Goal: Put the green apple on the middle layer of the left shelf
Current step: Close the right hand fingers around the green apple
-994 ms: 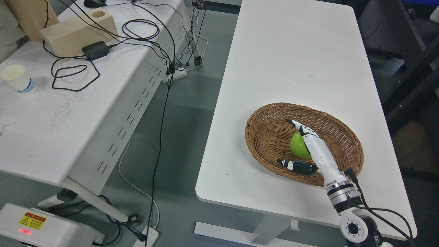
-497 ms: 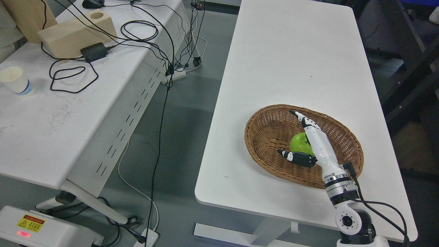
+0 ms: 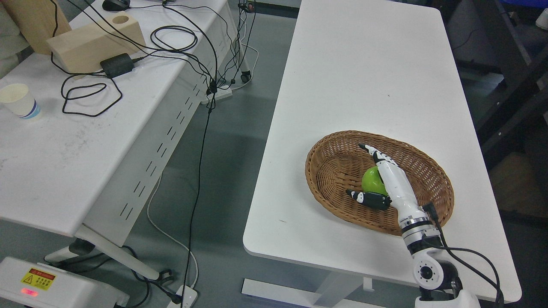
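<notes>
The right arm (image 3: 421, 252) comes in from the lower right corner and reaches up over the near edge of the white table (image 3: 364, 72). Its hand (image 3: 383, 184) is inside the wicker basket (image 3: 334, 171), which stands on the near part of this table. The fingers (image 3: 371, 152) are stretched out over the top of the green apple (image 3: 372, 182), and the dark thumb (image 3: 368, 199) lies just in front of the apple, so the hand is wide around it and not closed on it. I cannot tell if the palm touches the fruit. The apple sits on the basket floor, a little right of the middle.

Left of this table, across a gap of grey floor, is a second white table (image 3: 55, 158). On it are a paper cup (image 3: 19, 100), black cables (image 3: 85, 90), a black adapter (image 3: 116, 65) and, farther back, a wooden block (image 3: 92, 40).
</notes>
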